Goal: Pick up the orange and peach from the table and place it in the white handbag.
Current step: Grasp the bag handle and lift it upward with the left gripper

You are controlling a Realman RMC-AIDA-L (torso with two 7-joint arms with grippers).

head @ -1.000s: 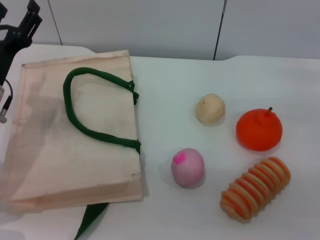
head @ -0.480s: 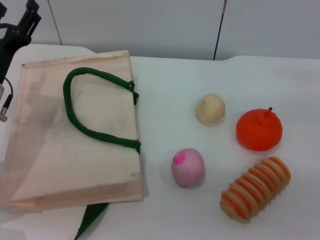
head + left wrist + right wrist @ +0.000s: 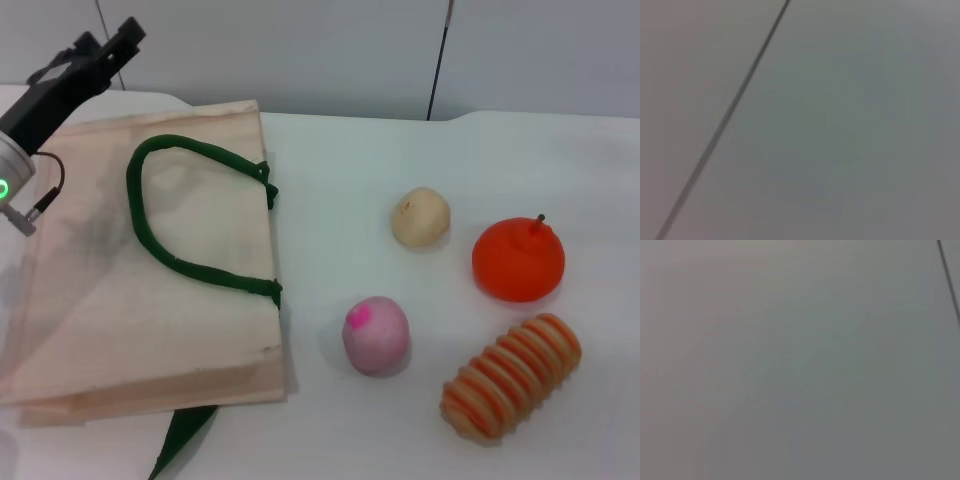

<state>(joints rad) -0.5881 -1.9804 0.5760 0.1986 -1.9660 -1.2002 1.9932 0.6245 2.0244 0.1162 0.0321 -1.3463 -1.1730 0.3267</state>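
Cream fabric, your white handbag (image 3: 150,280) lay flat at nine o'clock on the surface (image 3: 400,150); orange (image 3: 518,260) at three, peach (image 3: 376,335) at five, both outside it. Left tool (image 3: 110,45) hovered at eleven; its grip was open and empty.

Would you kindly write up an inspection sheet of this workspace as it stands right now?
Surface: white table, fruits loose on it.
Job's things: orange and peach on the table; white handbag lying flat, green handles on top.
Clutter: beige ball; ribbed oblong item.
Grippers: left gripper above the bag's far corner; right not in view.
Cables: thin cable at left wrist.
Surroundings: grey wall panels.
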